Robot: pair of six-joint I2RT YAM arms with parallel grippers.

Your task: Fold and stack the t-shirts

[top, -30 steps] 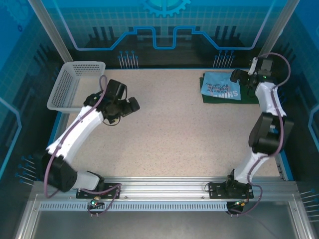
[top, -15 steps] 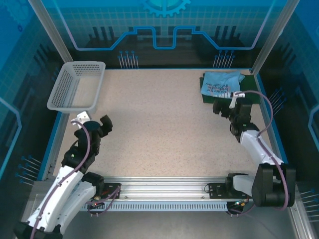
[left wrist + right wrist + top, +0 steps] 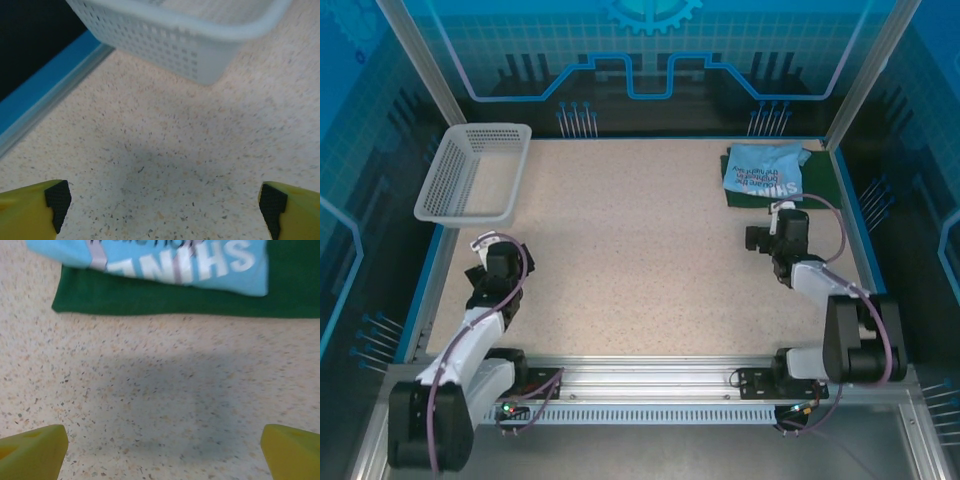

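Tabletop (image 3: pixel 650 260): speckled beige, matt, stone-look. Basket (image 3: pixel 165 45): white plastic mesh, smooth, slight sheen. Light-blue t-shirt (image 3: pixel 145 260) and dark green t-shirt (image 3: pixel 150 302): soft matt cloth, blue one with flat white print.

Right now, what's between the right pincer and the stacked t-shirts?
Nothing: bare speckled table runs from the right pincer to the green t-shirt, as the right wrist view shows.

Left tool (image 3: pixel 165 205) spread wide, right tool (image 3: pixel 162 450) likewise
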